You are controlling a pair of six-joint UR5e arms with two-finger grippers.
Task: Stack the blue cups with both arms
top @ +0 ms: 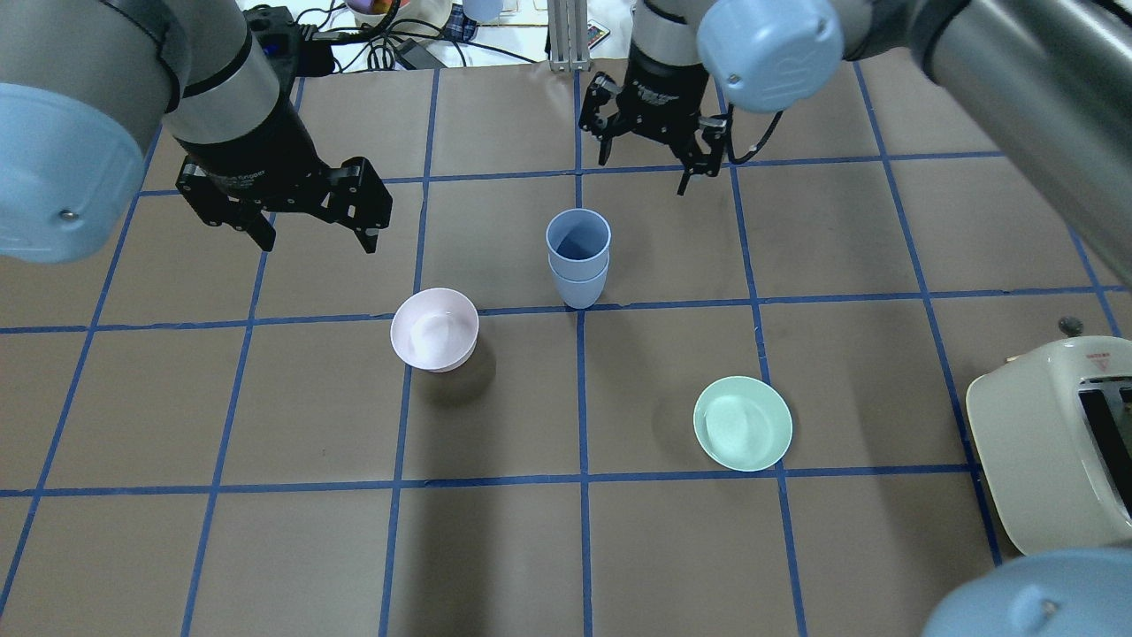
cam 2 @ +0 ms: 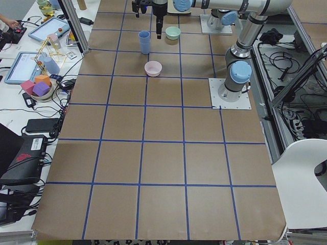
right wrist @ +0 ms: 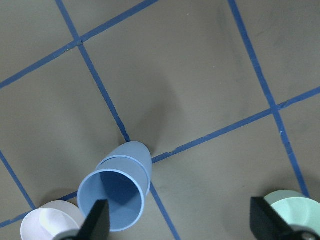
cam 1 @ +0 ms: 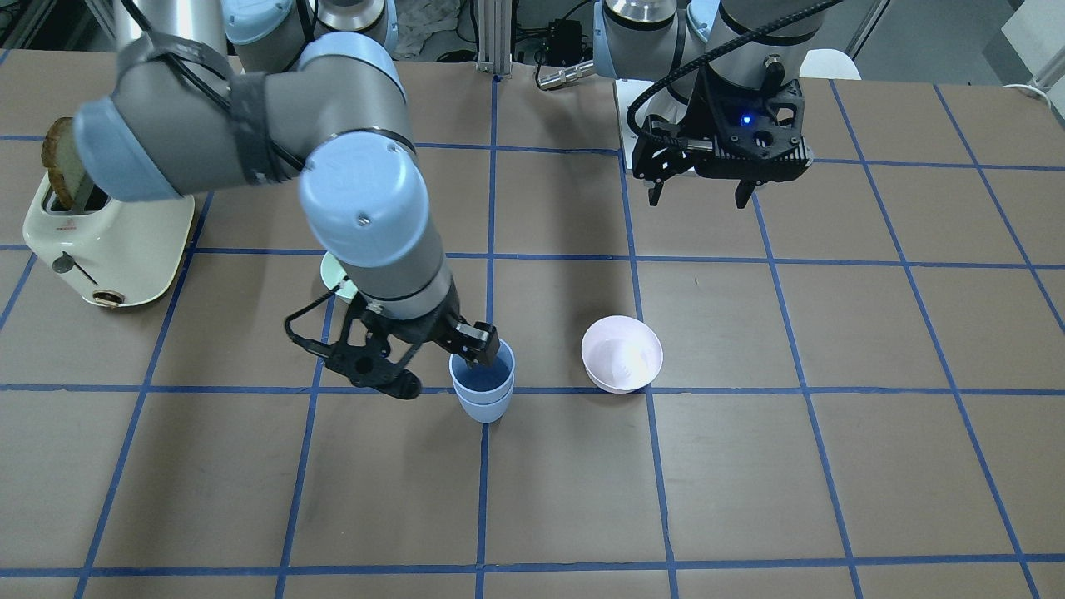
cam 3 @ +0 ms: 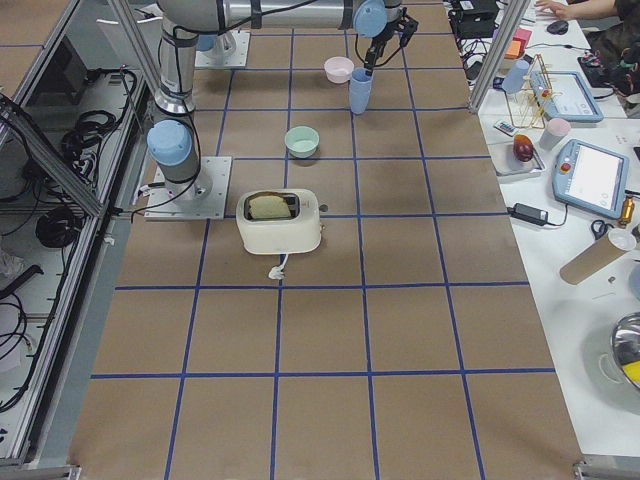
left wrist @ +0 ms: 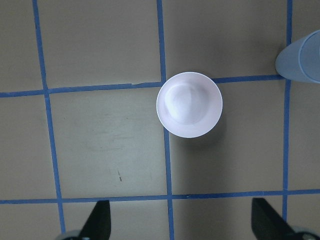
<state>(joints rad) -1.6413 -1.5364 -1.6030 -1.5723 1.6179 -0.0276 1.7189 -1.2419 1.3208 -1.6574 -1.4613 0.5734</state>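
The two blue cups [top: 578,261] stand nested, one inside the other, upright on a blue tape crossing mid-table; they also show in the front view [cam 1: 482,389]. My right gripper [top: 650,152] is open and empty, raised above the table just beyond the stack. Its wrist view shows the nested blue cups [right wrist: 117,195] below at lower left, apart from its fingertips [right wrist: 97,222]. My left gripper [top: 314,234] is open and empty, raised to the stack's left. Its wrist view looks down on the pink bowl, with the blue cups [left wrist: 302,60] at the right edge.
A pale pink bowl [top: 434,329] sits left of the stack. A mint-green bowl [top: 743,423] sits nearer the robot on the right. A cream toaster [top: 1052,442] holding bread stands at the right edge of the brown, tape-gridded table [top: 265,531].
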